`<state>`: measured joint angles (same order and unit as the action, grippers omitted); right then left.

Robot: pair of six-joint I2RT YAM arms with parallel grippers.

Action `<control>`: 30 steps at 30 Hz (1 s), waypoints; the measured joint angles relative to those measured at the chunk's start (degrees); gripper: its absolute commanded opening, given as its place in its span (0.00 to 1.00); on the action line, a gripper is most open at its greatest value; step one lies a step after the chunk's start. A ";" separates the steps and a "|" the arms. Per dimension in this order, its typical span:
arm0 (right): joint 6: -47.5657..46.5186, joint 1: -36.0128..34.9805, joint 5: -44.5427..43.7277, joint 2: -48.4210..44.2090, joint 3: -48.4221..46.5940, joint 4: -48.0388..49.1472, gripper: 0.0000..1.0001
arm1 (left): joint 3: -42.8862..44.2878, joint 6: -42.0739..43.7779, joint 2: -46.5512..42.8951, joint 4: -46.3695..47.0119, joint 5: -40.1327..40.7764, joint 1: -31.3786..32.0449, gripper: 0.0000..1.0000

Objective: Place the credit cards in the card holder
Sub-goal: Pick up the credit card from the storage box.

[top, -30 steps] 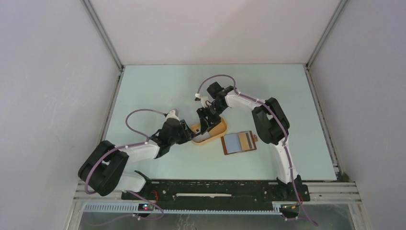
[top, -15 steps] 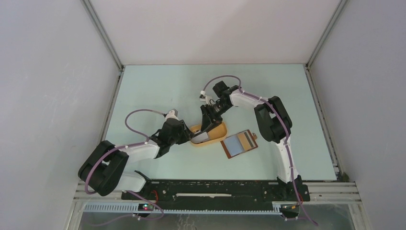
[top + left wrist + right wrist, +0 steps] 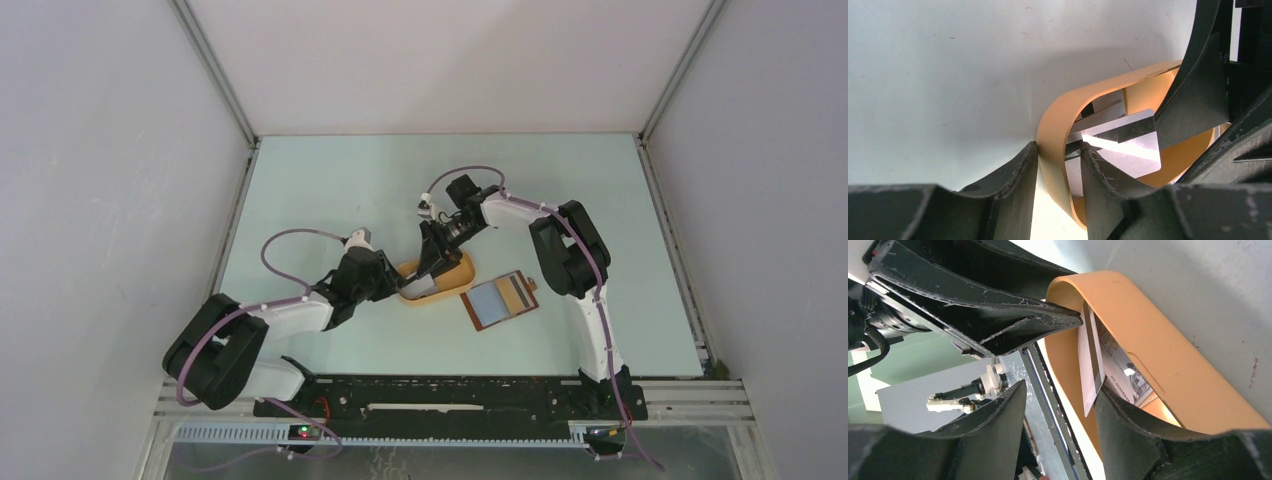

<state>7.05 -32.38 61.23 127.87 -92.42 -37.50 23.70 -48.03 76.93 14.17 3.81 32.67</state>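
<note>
I am working both arms over the orange-yellow oval tray (image 3: pixel 1158 340), where the credit cards (image 3: pixel 1120 145) are sitting. The card holder (image 3: pixel 500 297) is lying open on the table (image 3: pixel 330 190) just beside the tray, pale inner face up, and at this size I am making out no card in it. My left claw (image 3: pixel 1058 147) is standing narrow across the tray's near wall, one finger outside and one inside. Whether it is truly pinching that wall I cannot tell. My right claw (image 3: pixel 1060 390) is reaching into the tray with its jaws partly open. They are straddling a pale card (image 3: pixel 1091 360) that is tipping up on edge, with a gap showing on one side of it. A printed card (image 3: pixel 1120 372) is lying flatter against the tray floor behind it. I am judging these cards to be light, stiff and slick, so they are hard to lift while flat and easy to lose from a loose grip. The place to take hold is across the two faces near an upright edge, and the tray wall is serving as a backstop. I am expecting the holder to be soft and free to slide, so its pocket will likely need steadying.
</note>
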 measured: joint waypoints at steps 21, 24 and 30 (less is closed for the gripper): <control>2.60 -1.75 -6.43 0.00 0.98 2.10 0.14 | -0.37 -1.09 -2.16 0.33 0.00 0.00 0.42; 2.80 -1.25 -6.58 -0.11 0.98 2.16 0.05 | -0.37 -1.07 -2.78 0.17 0.04 0.00 0.43; 3.52 2.21 -5.75 -2.23 1.57 2.45 0.00 | -0.37 -1.03 -5.99 -1.05 0.50 0.00 0.46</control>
<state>10.57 -30.17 55.48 125.64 -90.85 -35.05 23.33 -49.06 70.94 13.13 4.32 32.67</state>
